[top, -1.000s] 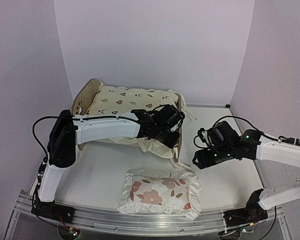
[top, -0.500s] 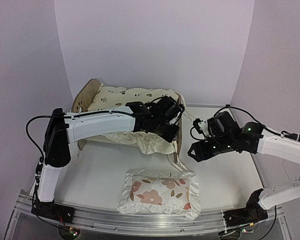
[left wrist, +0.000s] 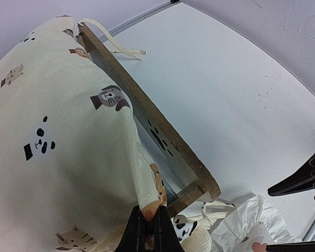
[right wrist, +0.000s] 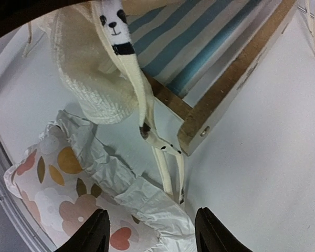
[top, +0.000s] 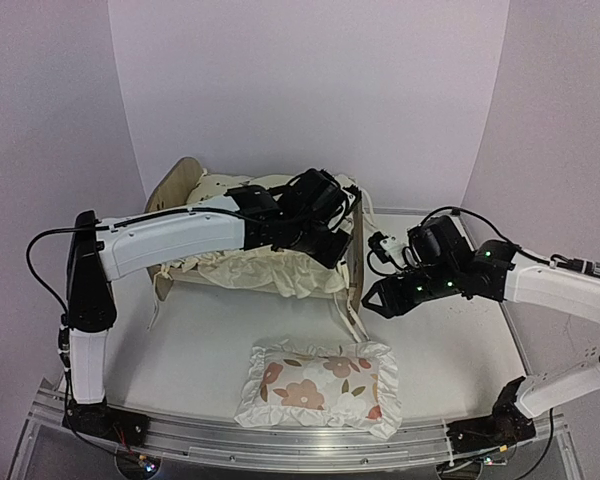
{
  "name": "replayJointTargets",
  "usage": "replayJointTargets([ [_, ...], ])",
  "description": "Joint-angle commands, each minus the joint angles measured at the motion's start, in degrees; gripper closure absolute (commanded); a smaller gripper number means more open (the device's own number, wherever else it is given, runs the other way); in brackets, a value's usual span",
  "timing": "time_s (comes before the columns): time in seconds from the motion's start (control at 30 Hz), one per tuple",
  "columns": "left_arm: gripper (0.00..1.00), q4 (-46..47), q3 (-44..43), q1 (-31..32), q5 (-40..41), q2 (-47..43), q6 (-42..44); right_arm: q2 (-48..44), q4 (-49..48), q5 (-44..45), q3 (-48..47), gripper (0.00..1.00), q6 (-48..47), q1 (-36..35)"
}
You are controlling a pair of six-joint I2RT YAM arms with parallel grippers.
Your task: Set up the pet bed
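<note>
The pet bed (top: 168, 199) stands at the back left, its light-wood footboard (left wrist: 156, 137) and striped base (right wrist: 185, 46) partly bare. The cream animal-print cushion (top: 265, 268) drapes over the bed's near side. My left gripper (left wrist: 147, 232) is shut on a corner of that cushion, just inside the footboard's near end, and reaches over the bed (top: 330, 250). My right gripper (right wrist: 152, 231) is open and holds nothing. It hovers right of the footboard (top: 373, 300), above the cushion's hanging tie strings (right wrist: 167, 160) and the pillow's ruffle.
A white ruffled pillow with red-brown flowers (top: 320, 385) lies at the front centre, close to the table's near rail (top: 280, 440). More tie strings (left wrist: 113, 44) trail over the footboard's far end. Walls close in the back and both sides.
The left arm has carried the pinched cushion corner back and up over the bed. The right gripper has moved left toward the footboard's near corner, and its jaws have narrowed somewhat.
</note>
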State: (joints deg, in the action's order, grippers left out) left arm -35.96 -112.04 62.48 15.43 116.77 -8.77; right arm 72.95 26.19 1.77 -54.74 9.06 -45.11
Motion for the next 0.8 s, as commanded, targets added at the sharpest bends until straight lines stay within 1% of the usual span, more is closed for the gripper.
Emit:
replayJointTargets([
  [0.0,1.0,3.54,0.8,-0.59,-1.64,-5.89,1.1,0.56,-5.93,-10.84,-0.82,0.44,-1.67,0.9],
  [0.1,1.0,3.85,1.12,-0.85,-2.17,-6.52,1.25,2.86,-7.42,-13.79,-2.31,0.44,-1.84,0.91],
  [0.17,1.0,3.77,1.04,-0.96,-2.18,-6.91,1.56,4.57,-7.74,-14.2,-3.83,0.45,-2.43,0.91],
  [0.3,1.0,3.47,1.58,-1.36,-1.83,-8.71,2.1,5.98,-8.08,-9.19,-6.79,0.45,-3.73,1.41],
  [0.37,1.0,3.6,2.38,-1.63,-1.89,-9.99,2.32,6.02,-8.13,-8.41,-8.06,0.46,-3.05,3.18],
  [0.5,1.0,3.63,3.7,-2.09,-2.3,-12.15,2.86,5.69,-9.19,-14.65,-9.13,0.48,-1.37,10.31],
  [0.57,1.0,3.64,4.14,-2.21,-2.93,-12.92,3.1,6.43,-9.49,-18.34,-9.73,0.48,-2.14,12.29],
  [0.77,1.0,4.13,4.83,-2.56,-5.2,-14.53,3.98,13.56,-9.55,-25.9,-14.72,0.48,-5.72,12.73],
])
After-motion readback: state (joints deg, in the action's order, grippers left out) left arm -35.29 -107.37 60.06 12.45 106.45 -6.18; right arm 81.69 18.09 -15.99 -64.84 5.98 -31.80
